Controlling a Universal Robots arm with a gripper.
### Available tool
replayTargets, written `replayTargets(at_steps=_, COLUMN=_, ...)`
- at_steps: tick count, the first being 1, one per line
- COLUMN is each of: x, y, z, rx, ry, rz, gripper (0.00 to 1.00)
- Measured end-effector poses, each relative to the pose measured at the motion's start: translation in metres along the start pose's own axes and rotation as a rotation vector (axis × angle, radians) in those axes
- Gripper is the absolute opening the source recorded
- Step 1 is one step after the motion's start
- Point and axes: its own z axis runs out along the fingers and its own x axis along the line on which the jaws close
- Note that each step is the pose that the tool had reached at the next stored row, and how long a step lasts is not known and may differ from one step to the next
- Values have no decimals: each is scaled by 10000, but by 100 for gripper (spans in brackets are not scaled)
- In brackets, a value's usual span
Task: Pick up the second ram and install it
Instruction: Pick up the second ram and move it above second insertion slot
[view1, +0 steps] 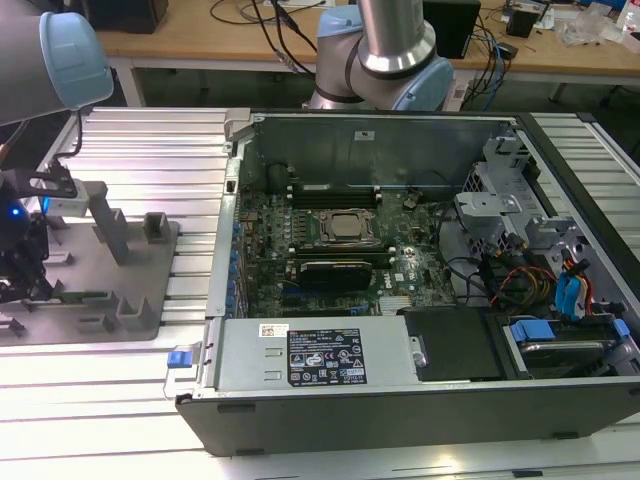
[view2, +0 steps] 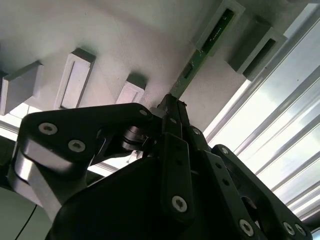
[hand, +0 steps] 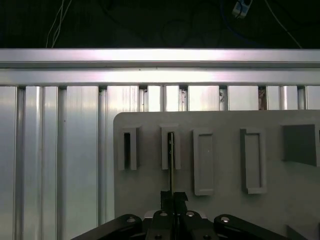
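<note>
Nearest to us in the first wrist view is the black gripper, and we see its fingers closed tight on the thin second ram, which stands on its edge in a slotted post of the grey fixture tray. Under the tray lies a ribbed aluminium table. In the exterior view the tray sits at nine o'clock from the open computer case, and a wooden desk with cables runs at twelve o'clock behind the arm.

Glare whitens the aluminium table in both wrist views.
</note>
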Motion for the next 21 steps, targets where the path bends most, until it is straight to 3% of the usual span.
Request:
replayTargets(at_steps=4, x=0, y=0, z=-5, rx=-2, ry=3, rz=-34, gripper=9)
replayTargets(at_steps=7, x=0, y=3, z=-68, rx=-1, ry=3, rz=-34, gripper=9)
replayTargets(at_steps=10, x=-2, y=10, z=-222, rx=0, ry=2, rz=-33, gripper=9)
replayTargets(at_steps=12, x=-2, y=13, z=-277, rx=0, ry=2, rz=-34, gripper=9)
replayTargets(at_steps=21, x=-7, y=37, z=-802, rx=-1, ry=2, rz=-33, gripper=9)
